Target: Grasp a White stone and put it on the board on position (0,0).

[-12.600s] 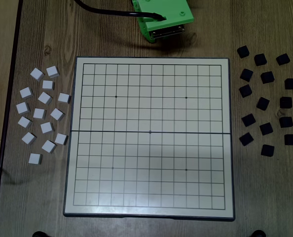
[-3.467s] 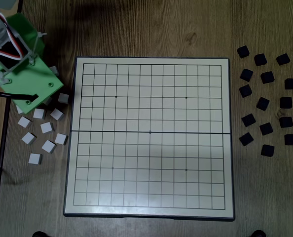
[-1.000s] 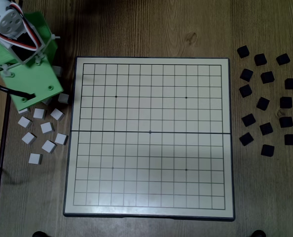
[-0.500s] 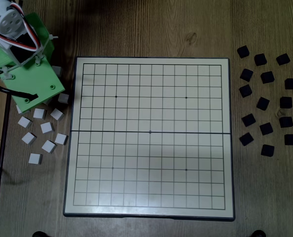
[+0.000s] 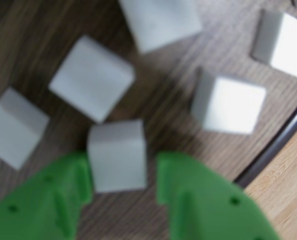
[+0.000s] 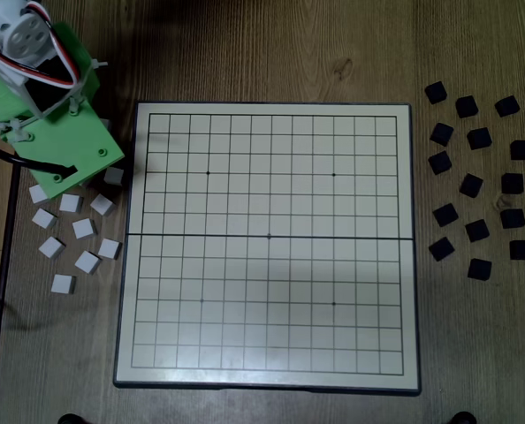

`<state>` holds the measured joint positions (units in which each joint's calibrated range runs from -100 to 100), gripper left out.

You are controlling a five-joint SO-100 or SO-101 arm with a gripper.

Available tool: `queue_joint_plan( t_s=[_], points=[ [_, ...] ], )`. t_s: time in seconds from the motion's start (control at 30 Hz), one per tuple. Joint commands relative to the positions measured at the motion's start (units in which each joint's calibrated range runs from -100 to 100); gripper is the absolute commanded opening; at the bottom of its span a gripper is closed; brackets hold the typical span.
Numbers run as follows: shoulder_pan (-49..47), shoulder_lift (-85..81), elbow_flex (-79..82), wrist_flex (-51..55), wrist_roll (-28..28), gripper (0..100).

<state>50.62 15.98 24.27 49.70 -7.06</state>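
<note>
Wrist view blurred: claw (image 5: 124,175) straddles White stone (image 5: 117,161).

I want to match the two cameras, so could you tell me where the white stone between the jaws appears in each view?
Wrist view: the white stone sits low and centre-left, between the two green jaws of the gripper.
Fixed view: not visible; the green arm at upper left covers that spot.
Shared landmark: the loose white stones on the wooden table.

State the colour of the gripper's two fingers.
Bright green; clearest in the wrist view, where the plastic fingers flank a small white square block.
</note>
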Motion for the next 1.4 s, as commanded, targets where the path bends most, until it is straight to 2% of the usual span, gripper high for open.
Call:
queue_joint_plan(
  t_s=[0.0,0.33,0.53,0.77,0.9,1.2,1.37],
  points=[
    [-0.7,-3.7,0.0,-1.0,0.2,8],
    [-1.0,-3.1,0.3,-2.1,0.5,6],
    [-0.7,-3.5,0.8,-2.0,-1.6,6],
    [0.0,-6.6,0.6,1.3,-9.5,6],
    [-0.9,-8.6,-0.5,3.1,-20.2,6],
    [-2.1,-12.5,-4.0,6.3,-19.9,6],
    [-5.7,-15.2,-12.9,16.5,-23.4,6]
  ],
)
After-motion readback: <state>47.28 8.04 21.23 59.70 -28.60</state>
